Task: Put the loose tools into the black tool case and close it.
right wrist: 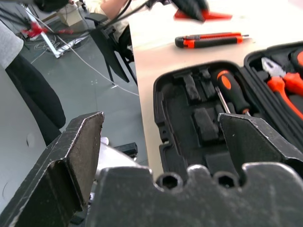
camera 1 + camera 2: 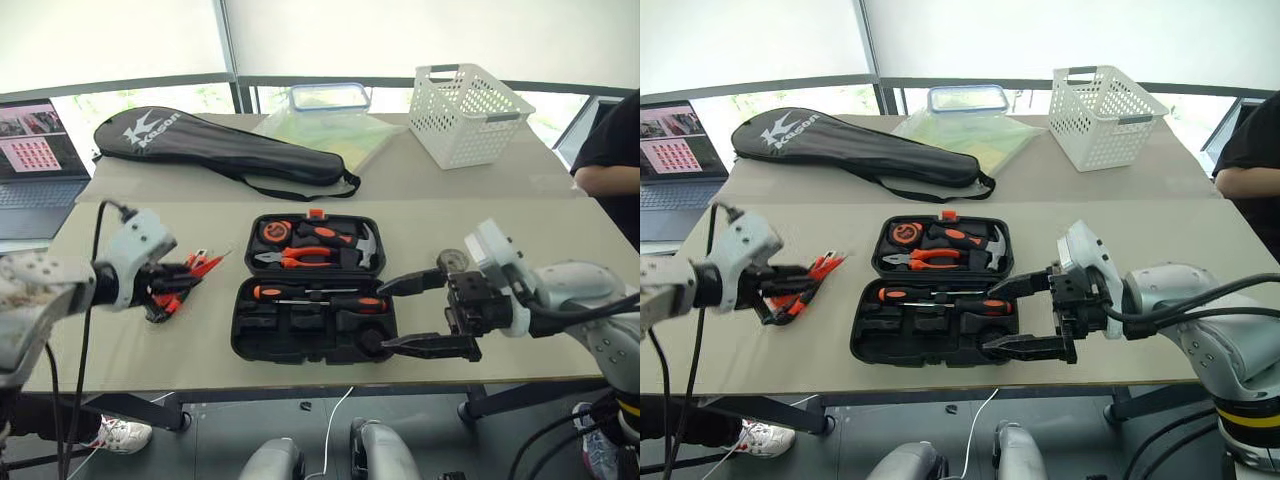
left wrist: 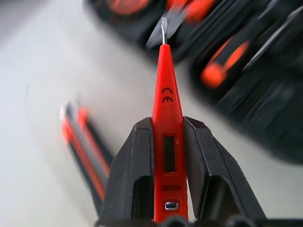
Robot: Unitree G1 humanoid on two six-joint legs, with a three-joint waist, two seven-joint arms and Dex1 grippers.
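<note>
Your black tool case lies open on the grey table, lid flat toward the far side, with pliers, a hammer and a tape measure seated in the far half. In the near half you have two orange-and-black screwdrivers lying side by side in their recesses; the slots in front of them look unfilled. Your left gripper is clamped on the slim orange tester screwdriver, both fingers pressed against its body, its metal tip pointing toward the case. It hangs above the table well left of the case. Under it, the orange-black utility knife lies flat on the table, apart from the case. Your right gripper sits at the case's right end with its jaws spread wide and nothing between them, one finger over the near right corner. A small dark tape roll rests on the table just behind that arm. Farther back you see a black racket bag, a white basket and a clear lidded box.
</note>
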